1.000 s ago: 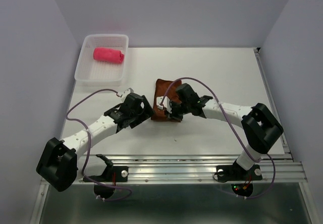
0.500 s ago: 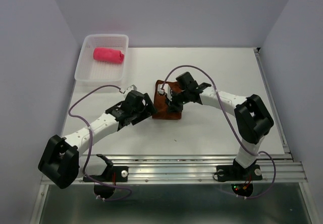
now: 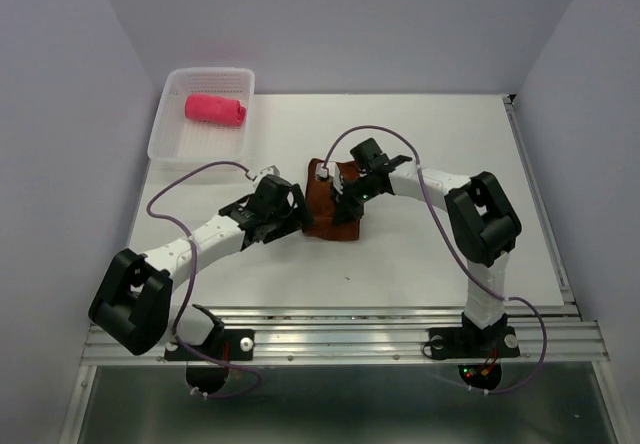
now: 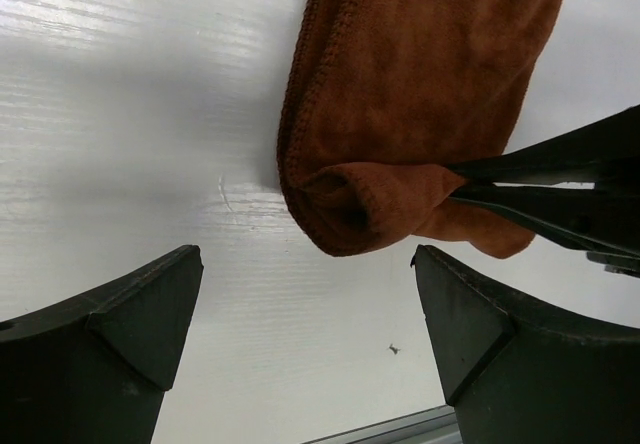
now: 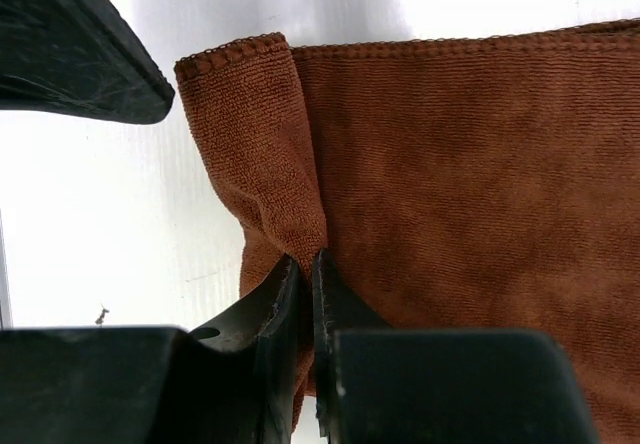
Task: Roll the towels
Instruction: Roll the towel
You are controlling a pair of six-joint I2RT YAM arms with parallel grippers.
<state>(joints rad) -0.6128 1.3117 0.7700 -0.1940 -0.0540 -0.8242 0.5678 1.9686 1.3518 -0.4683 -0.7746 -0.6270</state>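
One curled end of the rust brown towel (image 5: 450,164) is pinched tight by the right hand (image 5: 307,259); the left hand (image 4: 305,256), spread wide and empty, sits just beside it.

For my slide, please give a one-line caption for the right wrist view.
Right claw shut on the curled edge of the rust brown towel on the white table.

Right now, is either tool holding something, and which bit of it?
The right tool pinches the brown towel at its rolled-over end. The left tool is open and holds nothing.
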